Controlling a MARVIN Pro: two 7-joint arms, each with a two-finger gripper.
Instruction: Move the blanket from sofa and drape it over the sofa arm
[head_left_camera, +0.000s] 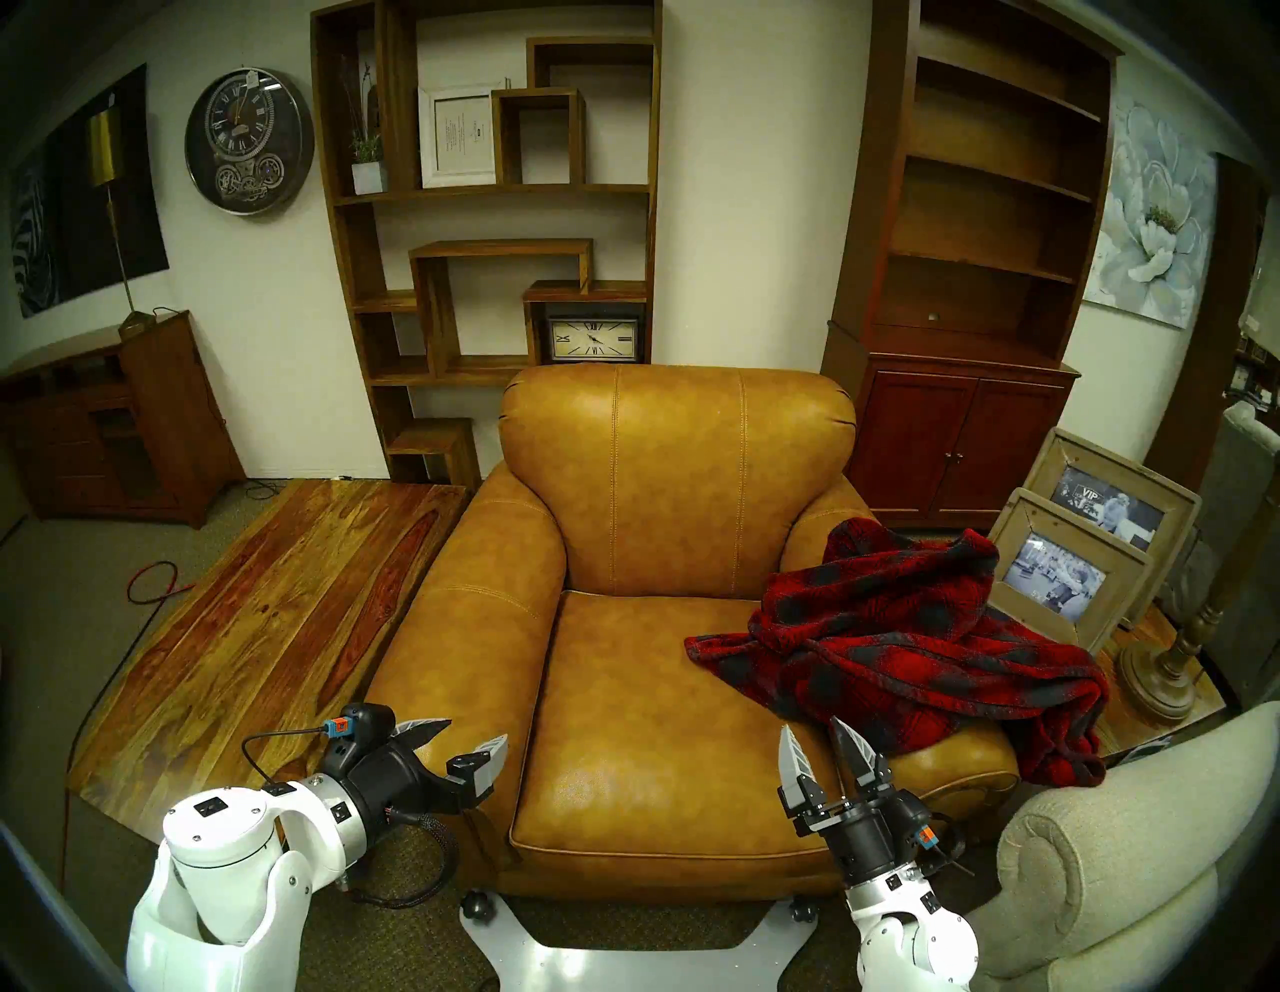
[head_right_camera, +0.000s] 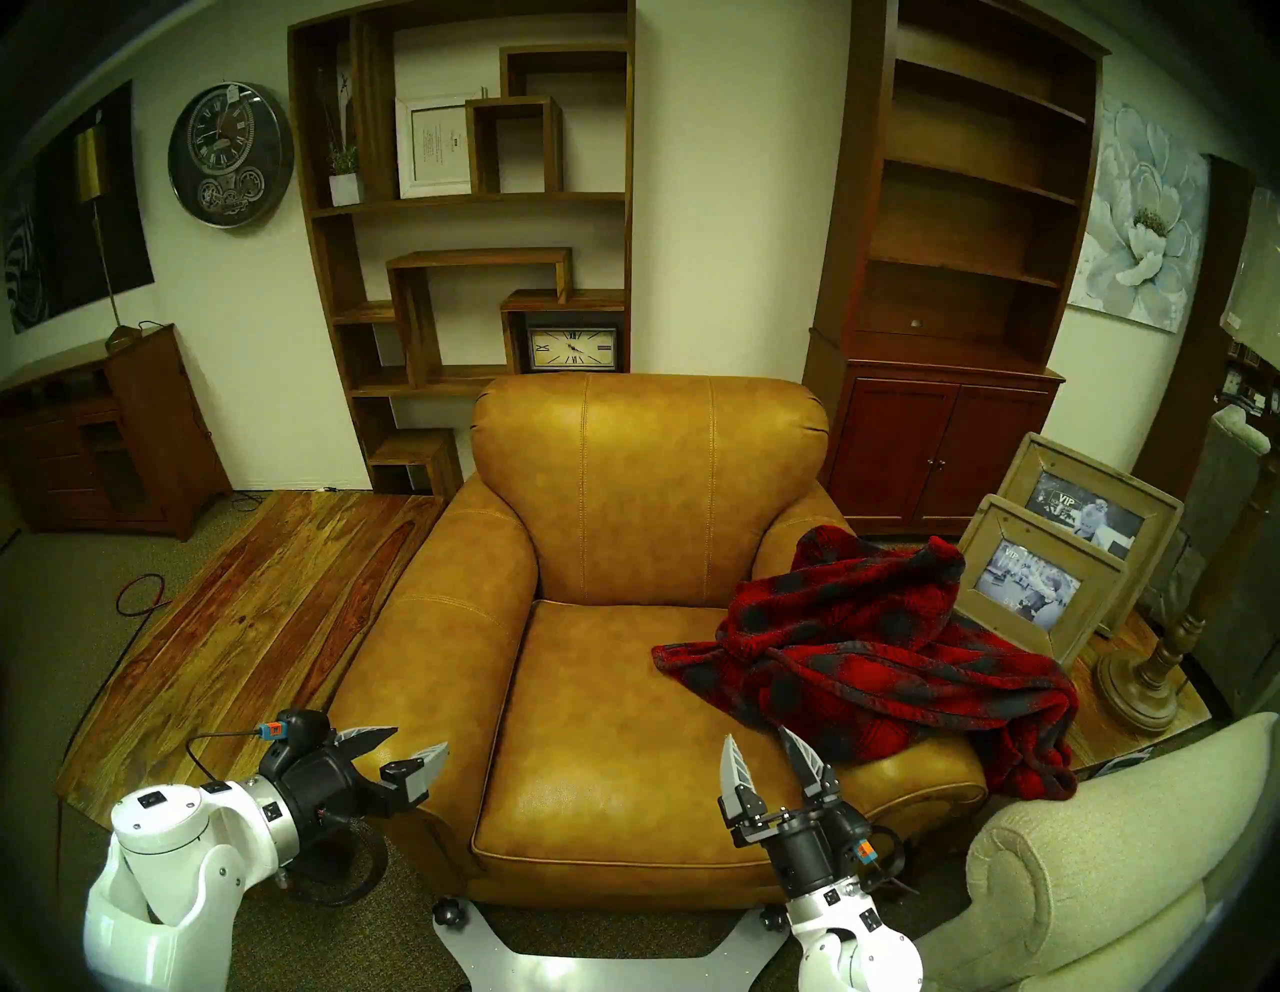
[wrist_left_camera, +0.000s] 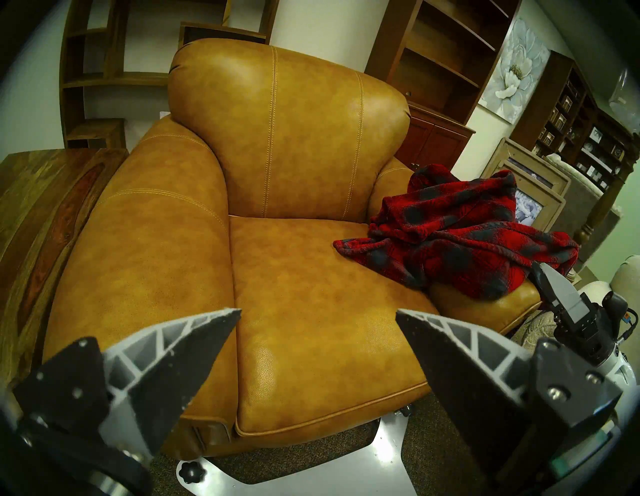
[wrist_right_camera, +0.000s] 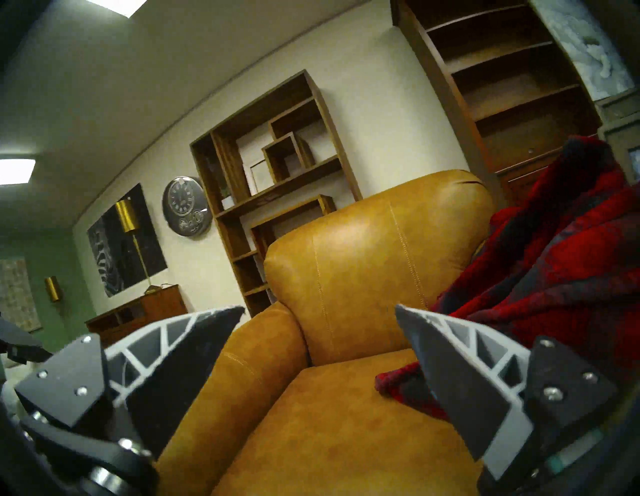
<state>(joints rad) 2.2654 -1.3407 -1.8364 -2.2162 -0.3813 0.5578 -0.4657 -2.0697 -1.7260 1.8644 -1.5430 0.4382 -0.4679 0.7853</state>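
Tan leather armchair (head_left_camera: 665, 693), seat mostly bare | red-and-black plaid fleece blanket (head_left_camera: 921, 644) heaped over its right rolled armrest (head_left_camera: 963, 762), one corner on the seat, far edge apparently hanging outside | left gripper (head_left_camera: 463, 736) spread, empty | right gripper (head_left_camera: 812, 729) spread, empty, just before blanket
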